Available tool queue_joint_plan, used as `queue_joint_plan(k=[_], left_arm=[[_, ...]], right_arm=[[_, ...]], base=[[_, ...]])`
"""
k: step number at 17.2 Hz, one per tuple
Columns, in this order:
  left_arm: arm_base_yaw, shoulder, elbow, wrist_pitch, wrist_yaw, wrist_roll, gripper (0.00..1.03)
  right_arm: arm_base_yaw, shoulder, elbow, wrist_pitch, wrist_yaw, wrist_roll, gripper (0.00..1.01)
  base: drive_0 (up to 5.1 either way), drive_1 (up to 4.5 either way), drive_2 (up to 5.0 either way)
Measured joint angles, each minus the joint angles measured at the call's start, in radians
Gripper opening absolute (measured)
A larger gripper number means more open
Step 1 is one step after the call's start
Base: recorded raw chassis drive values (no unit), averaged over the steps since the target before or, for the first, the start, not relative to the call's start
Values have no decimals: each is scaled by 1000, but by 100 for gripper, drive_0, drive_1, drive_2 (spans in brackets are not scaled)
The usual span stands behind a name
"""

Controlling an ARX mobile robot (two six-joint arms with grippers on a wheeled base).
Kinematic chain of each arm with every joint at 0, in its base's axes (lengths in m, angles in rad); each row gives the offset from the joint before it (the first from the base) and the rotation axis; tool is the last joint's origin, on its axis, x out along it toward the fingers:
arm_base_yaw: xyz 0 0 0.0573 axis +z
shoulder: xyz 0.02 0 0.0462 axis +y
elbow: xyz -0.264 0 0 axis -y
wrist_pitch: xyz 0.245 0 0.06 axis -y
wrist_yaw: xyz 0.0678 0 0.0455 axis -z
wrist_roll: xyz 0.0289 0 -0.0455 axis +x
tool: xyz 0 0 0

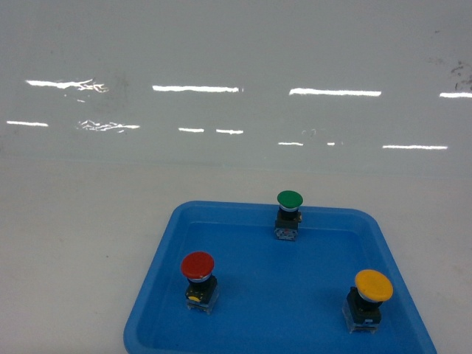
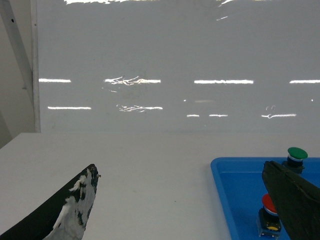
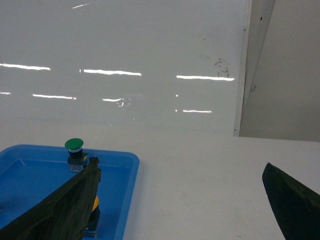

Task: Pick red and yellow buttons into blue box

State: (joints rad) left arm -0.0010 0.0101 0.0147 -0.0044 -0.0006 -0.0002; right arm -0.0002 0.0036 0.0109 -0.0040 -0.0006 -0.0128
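On the white tabletop nothing is picked yet: my spread left claw has the red button rightward, the yellow button sits behind my spread right claw's left finger.

The shallow blue tray looked like smooth, slightly glossy plastic. The red button, yellow button and green button had satin plastic caps. The white table was matt; the wall panel behind shone glossy, mirroring ceiling lights.
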Motion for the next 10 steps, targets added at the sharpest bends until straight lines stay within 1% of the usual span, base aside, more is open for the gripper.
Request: queue_joint_plan(k=[10], left_arm=[[0,0,0,0,0,0,98]], right_arm=[[0,0,0,0,0,0,98]], base=[[0,0,0]])
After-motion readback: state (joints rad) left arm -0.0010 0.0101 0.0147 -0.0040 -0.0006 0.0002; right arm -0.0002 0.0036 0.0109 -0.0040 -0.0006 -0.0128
